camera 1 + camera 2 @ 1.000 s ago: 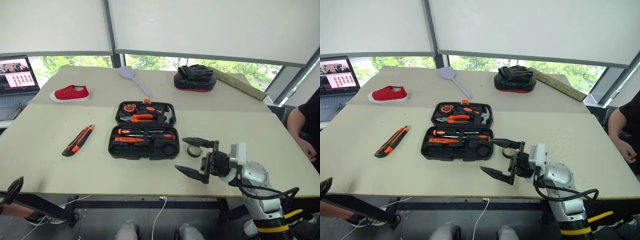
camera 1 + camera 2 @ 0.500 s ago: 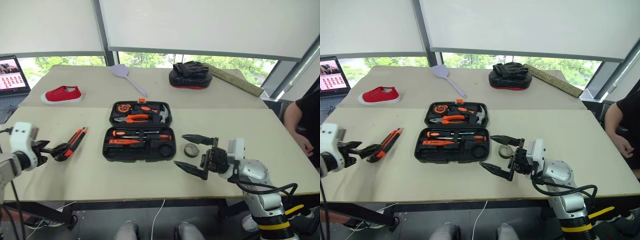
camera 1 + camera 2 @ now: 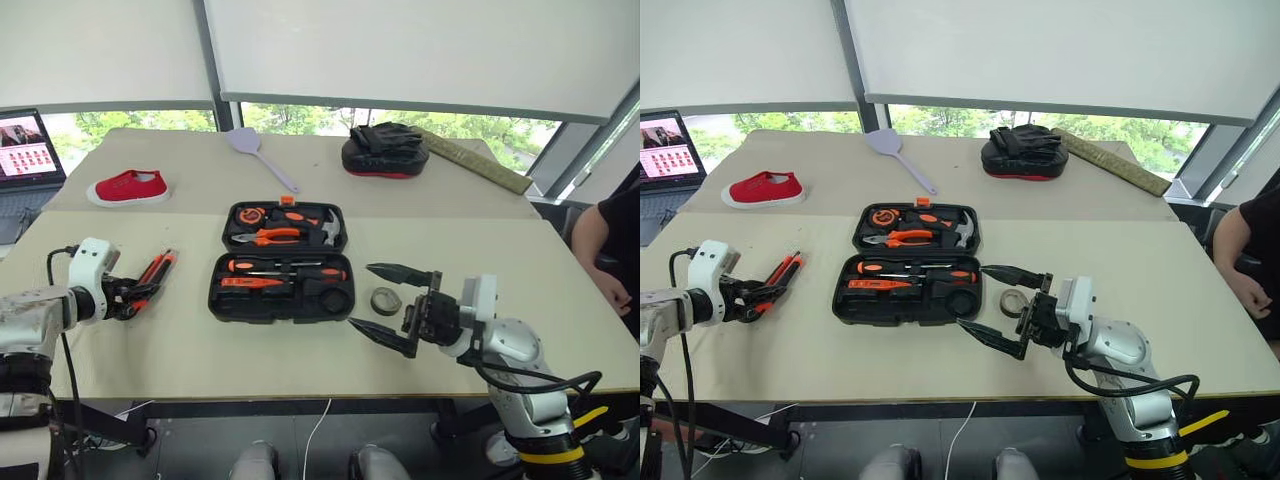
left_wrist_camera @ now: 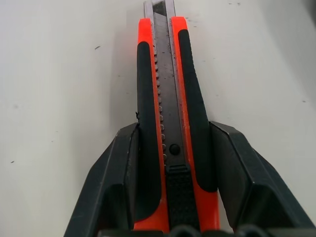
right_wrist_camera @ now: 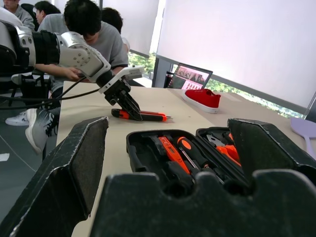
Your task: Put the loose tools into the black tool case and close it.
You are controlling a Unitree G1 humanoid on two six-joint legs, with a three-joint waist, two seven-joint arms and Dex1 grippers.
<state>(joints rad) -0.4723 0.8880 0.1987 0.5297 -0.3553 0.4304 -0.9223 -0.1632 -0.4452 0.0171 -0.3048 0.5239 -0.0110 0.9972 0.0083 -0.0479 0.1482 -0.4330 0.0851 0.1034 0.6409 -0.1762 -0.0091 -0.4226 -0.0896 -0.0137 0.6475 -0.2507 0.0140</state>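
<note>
1. Fingers [image 4: 128, 177] of the left gripper [image 3: 128, 296] now sit on either side of the utility knife [image 4: 170, 123], pressing its handle where a second ago they were spread wide and not yet over the table; the grasp looks made or nearly so.
2. Knife lies flat on the table [image 3: 300, 360], its blade end pointing away from the fingers, not lifted yet.
3. Right gripper [image 3: 392, 308] hangs with its fingers spread wide and empty, unmoved, with the tape roll [image 3: 386, 300] lying on the table between them.
4. Beyond both, the tool case [image 3: 283, 270] lies open between the grippers, screwdrivers [image 3: 285, 268] already slotted.
5. Knife pickup looks imminent; tape and closing remain.
</note>
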